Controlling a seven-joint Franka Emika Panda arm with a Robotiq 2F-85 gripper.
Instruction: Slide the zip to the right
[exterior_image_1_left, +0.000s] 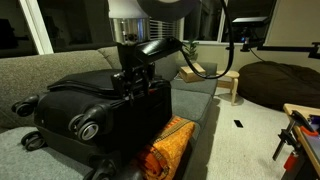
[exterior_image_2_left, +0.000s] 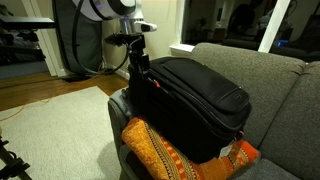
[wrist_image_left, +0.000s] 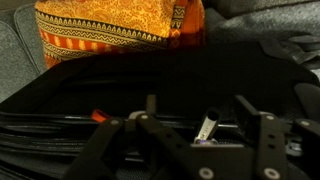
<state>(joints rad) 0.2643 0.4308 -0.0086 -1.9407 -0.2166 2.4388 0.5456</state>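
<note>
End effector (wrist_image_left: 197, 128) hangs low over the suitcase (exterior_image_2_left: 200, 95) at its top rim, jaws part-way apart, nothing gripped as far as wrist view shows. Zip pull (wrist_image_left: 207, 128), tiny & silvery, stands between the fingers (wrist_image_left: 246, 108) on the black track along the suitcase rim, not centred in the gap.

Risks, as I judge them:
- Pull is small & off-centre, so closing jaws may knock it flat or pinch fabric instead, then slip off on the drag.
- Suitcase lies on a soft couch (exterior_image_2_left: 270, 70), leaning on an orange cushion (exterior_image_2_left: 165, 150) at its front. A sideways tug may shift or tip the whole suitcase rather than run the slider.
- Track is black on black. If drag isn't in line w/ it, zip could jam.
- Small red tab (wrist_image_left: 98, 116) on the suitcase, near the pull, could get caught.
</note>
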